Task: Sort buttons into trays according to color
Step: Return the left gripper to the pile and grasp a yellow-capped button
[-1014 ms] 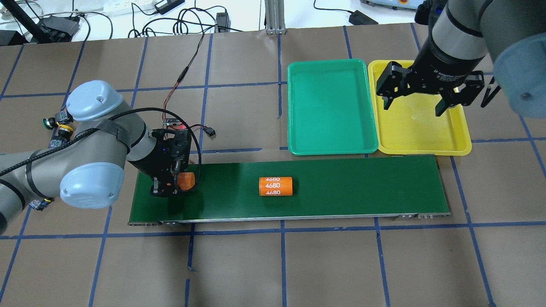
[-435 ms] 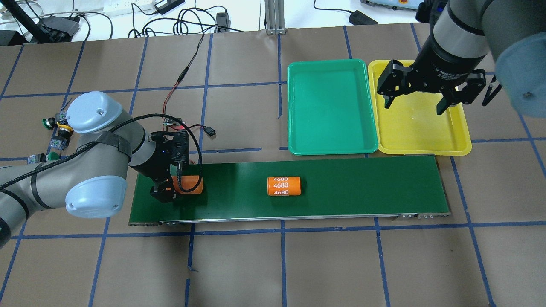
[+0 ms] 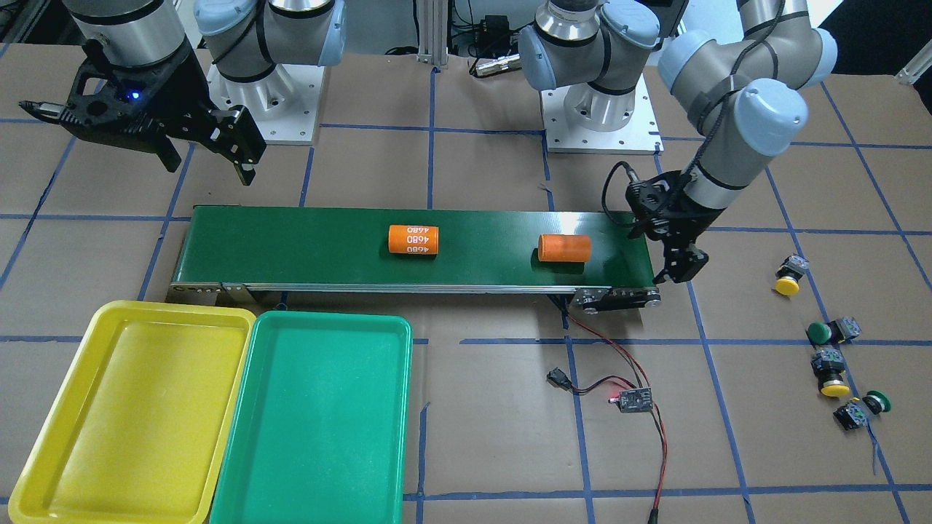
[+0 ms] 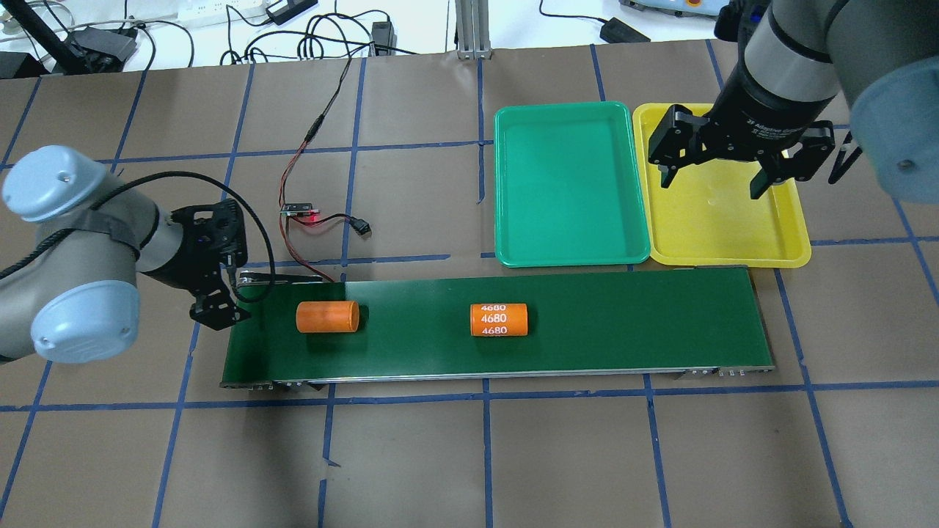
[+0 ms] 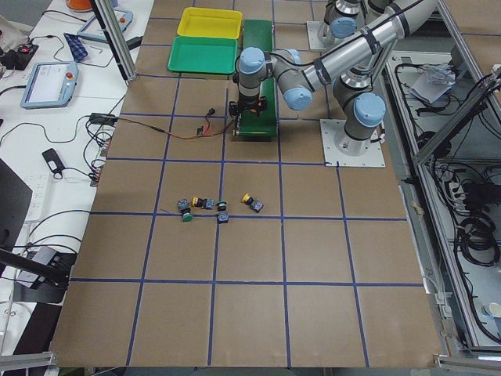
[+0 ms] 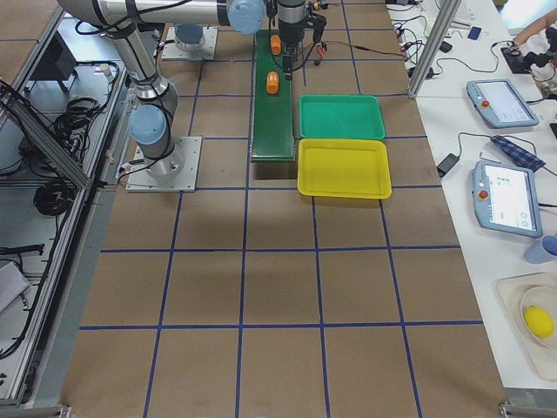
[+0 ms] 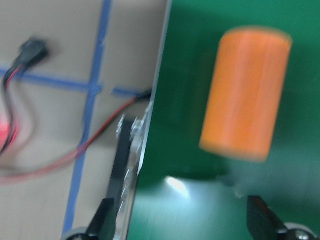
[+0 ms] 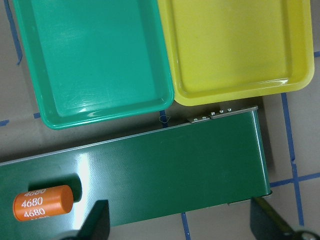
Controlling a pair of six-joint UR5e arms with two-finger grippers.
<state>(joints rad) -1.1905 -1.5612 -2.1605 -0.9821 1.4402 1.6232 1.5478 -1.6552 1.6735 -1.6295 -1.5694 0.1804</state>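
Observation:
Several buttons lie on the brown table past the belt's end: a yellow button (image 3: 786, 284), a green button (image 3: 819, 332), a second yellow one (image 3: 834, 388) and a second green one (image 3: 877, 400). The overhead view hides them behind my left arm. The green tray (image 4: 568, 183) and the yellow tray (image 4: 722, 220) sit side by side beyond the belt, both bare. My left gripper (image 4: 220, 308) is open and holds nothing, at the belt's left end, a short way from the buttons. My right gripper (image 4: 710, 183) hangs open high above the belt's right part.
A long dark green conveyor belt (image 4: 623, 330) carries a plain orange cylinder (image 4: 327, 317) and an orange cylinder marked 4680 (image 4: 499, 320). A small circuit board (image 4: 297, 210) with red and black wires lies behind the belt's left end.
My left gripper has drawn back to the left off the plain orange cylinder, which now lies free on the belt. The 4680 cylinder has shifted right. The right arm barely moved.

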